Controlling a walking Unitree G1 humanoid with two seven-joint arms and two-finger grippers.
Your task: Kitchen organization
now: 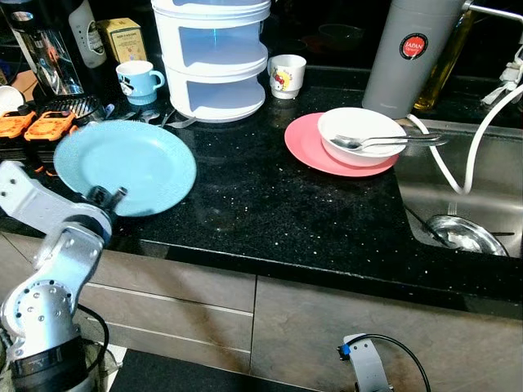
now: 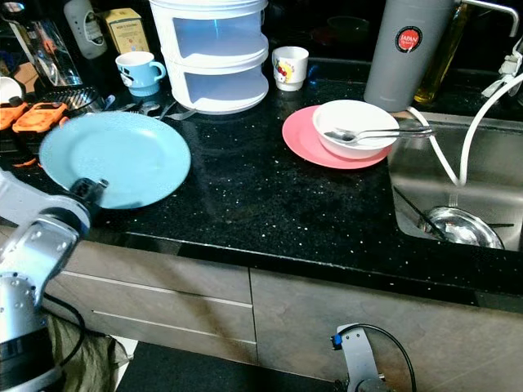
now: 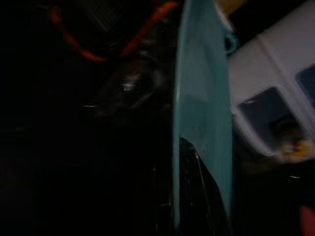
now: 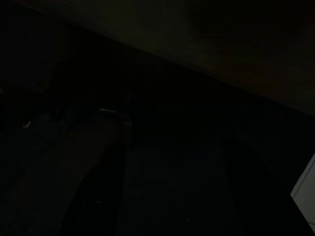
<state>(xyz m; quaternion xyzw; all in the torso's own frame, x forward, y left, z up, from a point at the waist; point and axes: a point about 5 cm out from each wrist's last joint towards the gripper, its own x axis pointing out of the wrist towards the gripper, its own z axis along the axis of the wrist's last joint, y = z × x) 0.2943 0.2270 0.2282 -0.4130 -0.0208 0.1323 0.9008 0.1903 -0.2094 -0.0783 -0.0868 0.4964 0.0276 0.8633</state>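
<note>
One light blue plate [image 1: 124, 166], gripped at its near rim by our left hand [image 1: 106, 197] over the worktop's [image 1: 245, 204] front-left edge; we judge a thin pinch risks it slipping and chipping.

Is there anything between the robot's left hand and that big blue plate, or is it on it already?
Nothing visible stands between them. The left hand is at the near rim of the blue plate above the black counter, and the wrist view shows the plate edge-on right at its fingers. They have clamped it.
</note>
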